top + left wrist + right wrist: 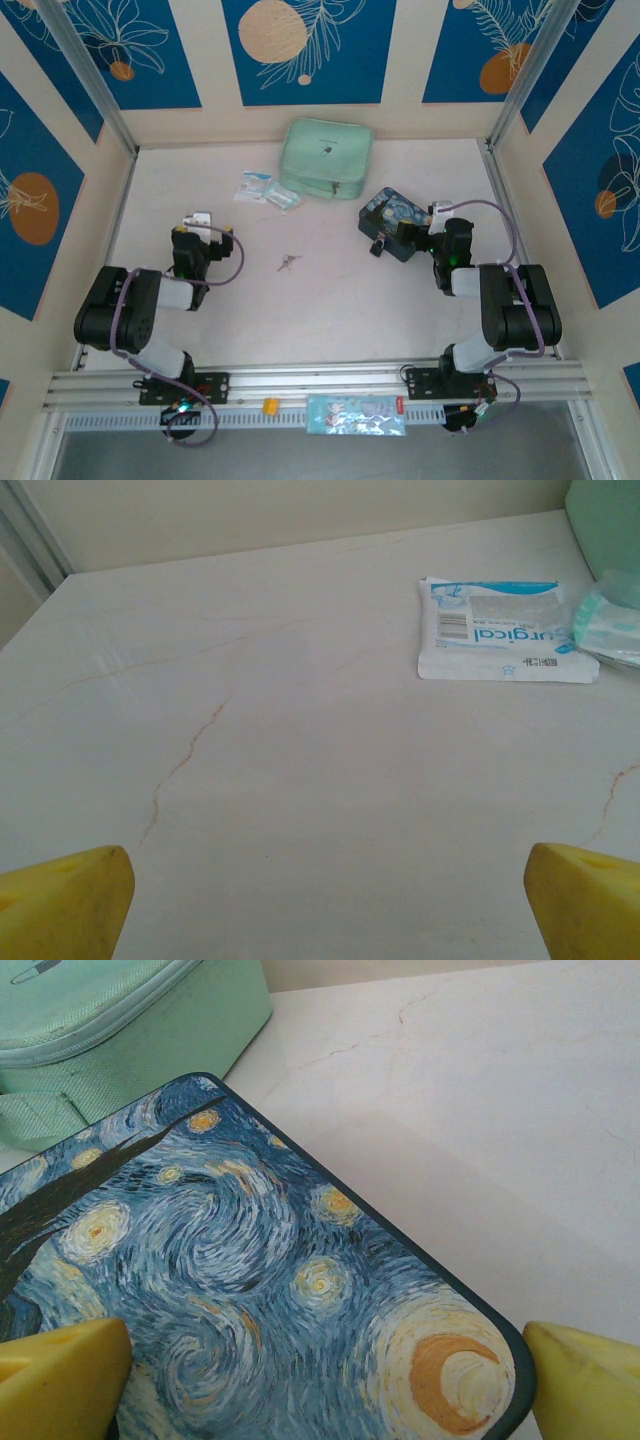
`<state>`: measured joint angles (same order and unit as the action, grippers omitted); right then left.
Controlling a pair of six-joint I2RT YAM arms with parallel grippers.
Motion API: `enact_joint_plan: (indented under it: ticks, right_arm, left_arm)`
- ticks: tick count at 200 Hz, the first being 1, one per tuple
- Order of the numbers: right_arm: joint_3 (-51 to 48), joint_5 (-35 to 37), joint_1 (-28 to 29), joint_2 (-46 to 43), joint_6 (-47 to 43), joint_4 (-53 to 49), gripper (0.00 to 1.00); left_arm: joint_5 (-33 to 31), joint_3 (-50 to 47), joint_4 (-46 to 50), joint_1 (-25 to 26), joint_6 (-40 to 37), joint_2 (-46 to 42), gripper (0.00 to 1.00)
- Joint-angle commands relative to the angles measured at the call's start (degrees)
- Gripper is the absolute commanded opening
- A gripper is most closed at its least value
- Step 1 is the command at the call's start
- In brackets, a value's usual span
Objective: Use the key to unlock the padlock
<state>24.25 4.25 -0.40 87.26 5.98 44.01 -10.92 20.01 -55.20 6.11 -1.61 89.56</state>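
Note:
The tiny silvery key [288, 263] lies on the pale table between the two arms. The small dark padlock [377, 246] sits at the near-left corner of the swirl-painted blue tin [398, 213]. My right gripper [425, 228] is just right of the tin. In the right wrist view the right gripper [325, 1380] is open, its yellow fingertips [60, 1375] wide apart over the tin's lid [250, 1260]. My left gripper [203, 225] is at the left, well away from the key. In the left wrist view the left gripper [325, 905] is open over bare table.
A mint-green pouch [325, 157] lies at the back centre and also appears as the pouch [120, 1040] behind the tin. White-and-blue packets [265, 190] lie left of it, one packet [500, 630] ahead of the left gripper. Another packet [355, 415] lies on the front rail.

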Motion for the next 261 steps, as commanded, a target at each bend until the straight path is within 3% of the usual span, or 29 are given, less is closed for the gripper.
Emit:
enact_joint_plan:
  ticks: [1,44,64,97,122,164,205,234,261]
  right_arm:
    - [0.44,-1.18,-0.12,-0.08,-0.18,0.97,0.99]
    - [-0.41,-1.08,-0.36,-0.61,0.27,2.01,0.99]
    - [-2.15,2.03,-0.22,-5.14,1.37,1.52,0.99]
    - [-2.58,9.76,0.57,-14.35,3.21,-4.99,0.99]
    - [1.50,17.00,2.53,-19.58,5.27,-16.10,0.99]
    - [10.65,22.28,12.75,-25.49,6.93,-36.18,0.98]
    - [20.07,8.21,23.53,-21.89,12.68,-51.23,0.87]
    - [28.99,4.75,33.13,-11.62,18.81,-60.77,0.80]
    - [34.72,-0.37,40.06,-0.82,19.18,-61.44,0.76]
  left_arm:
    - [0.63,0.91,-0.17,-0.84,-0.24,0.22,0.99]
    - [0.50,0.73,-0.60,-0.86,-0.39,0.20,0.99]
    - [-2.57,0.38,0.42,0.01,-0.50,-2.15,1.00]
    - [-3.75,4.77,20.33,0.55,1.55,-13.69,1.00]
    - [-2.00,4.95,24.40,1.01,6.09,-20.09,1.00]
    - [8.43,10.16,41.68,1.43,16.96,-29.00,1.00]
    - [22.23,8.80,46.65,2.42,32.15,-32.03,0.97]
    - [26.03,7.05,48.42,3.31,38.09,-32.06,0.96]
    - [24.64,4.00,48.83,3.38,41.22,-33.37,0.99]
